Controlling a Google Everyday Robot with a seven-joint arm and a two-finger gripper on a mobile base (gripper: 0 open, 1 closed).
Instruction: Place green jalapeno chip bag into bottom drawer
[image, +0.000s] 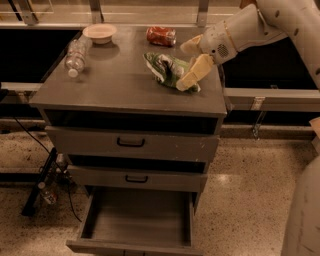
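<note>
Gripper (192, 59), claw spread, at chip bag's (165, 67) 3 o'clock on cabinet top (115, 87); bag seems ungrasped; bottom drawer (140, 220), 6 o'clock, open w/o bag.
</note>
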